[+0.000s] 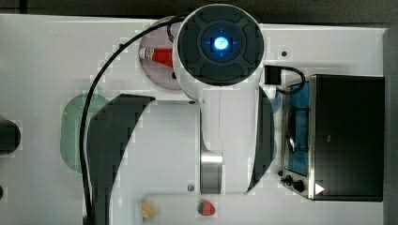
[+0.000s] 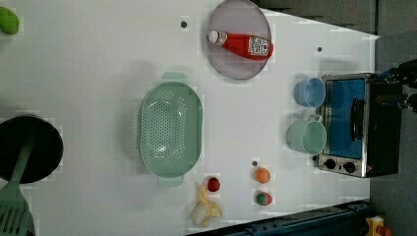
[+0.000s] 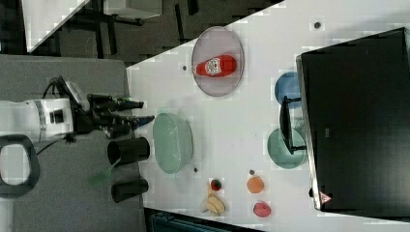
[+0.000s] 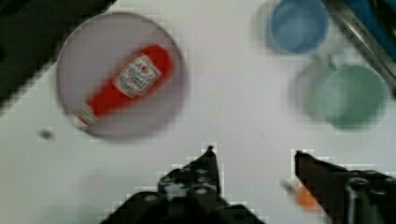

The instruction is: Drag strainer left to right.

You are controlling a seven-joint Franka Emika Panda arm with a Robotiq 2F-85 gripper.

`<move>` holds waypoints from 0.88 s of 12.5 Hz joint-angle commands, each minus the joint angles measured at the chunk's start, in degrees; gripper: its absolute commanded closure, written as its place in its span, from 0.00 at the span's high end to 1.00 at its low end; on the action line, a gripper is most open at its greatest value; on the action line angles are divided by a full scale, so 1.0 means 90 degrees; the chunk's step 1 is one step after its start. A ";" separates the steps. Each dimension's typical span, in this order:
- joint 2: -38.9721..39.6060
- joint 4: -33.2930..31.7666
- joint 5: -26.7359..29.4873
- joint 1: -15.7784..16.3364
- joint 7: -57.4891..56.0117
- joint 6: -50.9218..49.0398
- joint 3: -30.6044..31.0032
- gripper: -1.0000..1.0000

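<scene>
Strainer (image 2: pixel 171 132) sits mid-counter in the left view, empty, upright, tab handles at both ends; nothing touching it. To the left view's right of it: grey plate (image 2: pixel 238 39) w/ red ketchup bottle (image 2: pixel 241 44) lying on it, then blue cup (image 2: pixel 310 92) and mint cup (image 2: pixel 307 137) just beside the toaster oven (image 2: pixel 358 125). Small toy fruits (image 2: pixel 262 175) and a banana (image 2: pixel 205 209) lie near the counter (image 2: pixel 98 64) edge. Black pan w/ green spatula (image 2: pixel 12 196) at the left view's left.

Pincer (image 3: pixel 140 112) hangs above the open counter, apart from the strainer, in the right view; fingers stand fairly wide, holding nothing.

Step in hand, by my read: approach, not yet contact. To do it well: come down w/ one finger inside the rim, one outside, pinch the wall, keep the bowl flat on the counter while sliding. Pull slow and straight, stop short of the cups and plate so nothing gets knocked.

Bottle has a white label w/ print; too small to read.
</scene>
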 commanded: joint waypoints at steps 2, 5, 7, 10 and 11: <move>-0.3540 -0.1921 -0.0099 -0.0134 0.1070 -0.1541 -0.0167 0.91; -0.3487 -0.1921 -0.0075 -0.0073 0.1070 -0.1345 0.0012 1.00; -0.3312 -0.1921 -0.0017 0.0061 0.1070 -0.0949 0.0402 1.00; -0.2810 -0.1923 -0.0016 0.0209 0.1095 -0.0381 0.1316 1.00; -0.2584 -0.1922 -0.0016 0.0214 0.1195 -0.0193 0.1662 1.00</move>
